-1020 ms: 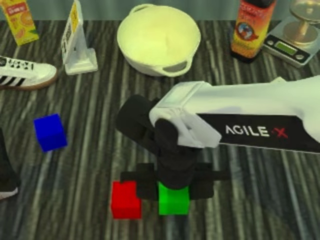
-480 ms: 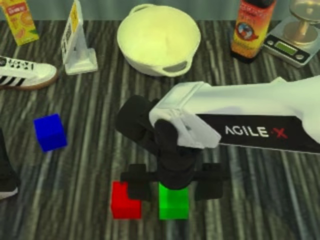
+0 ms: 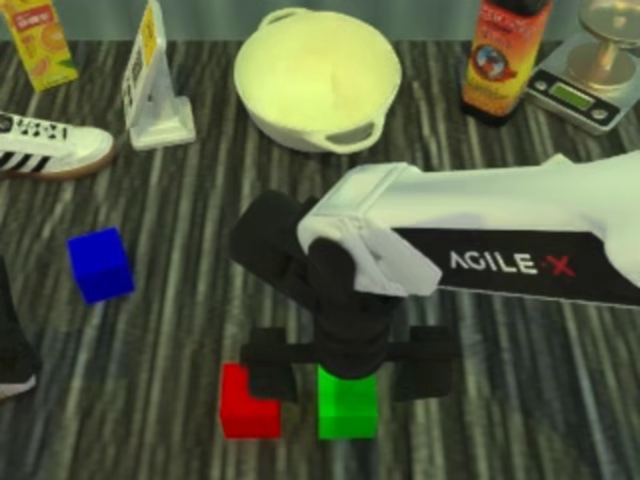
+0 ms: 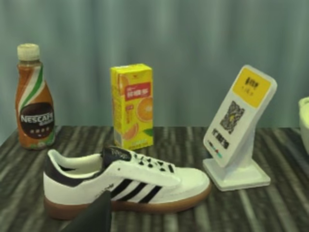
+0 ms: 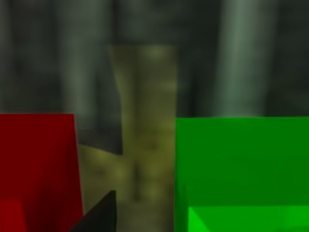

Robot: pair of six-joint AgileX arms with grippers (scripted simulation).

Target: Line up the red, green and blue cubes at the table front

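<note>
The green cube (image 3: pixel 347 408) rests on the table near its front edge, with the red cube (image 3: pixel 240 410) a short gap to its left. My right gripper (image 3: pixel 348 368) hovers just over the green cube, open, its dark fingers spread to either side, the left one touching the red cube. The right wrist view shows the red cube (image 5: pixel 36 164) and green cube (image 5: pixel 241 164) side by side on the striped table. The blue cube (image 3: pixel 100 264) sits alone farther back at the left. My left arm (image 3: pixel 10 345) is parked at the left edge.
Along the back stand a juice box (image 3: pixel 40 40), a QR sign stand (image 3: pixel 155 85), a cream bowl (image 3: pixel 318 75), a sauce bottle (image 3: pixel 505 55) and a kitchen scale (image 3: pixel 585 80). A white shoe (image 3: pixel 50 145) lies at the far left.
My right gripper's fingers have spread apart and released the green cube, which stays beside the red cube. The gripper has not lifted yet. The left arm is unmoved.
</note>
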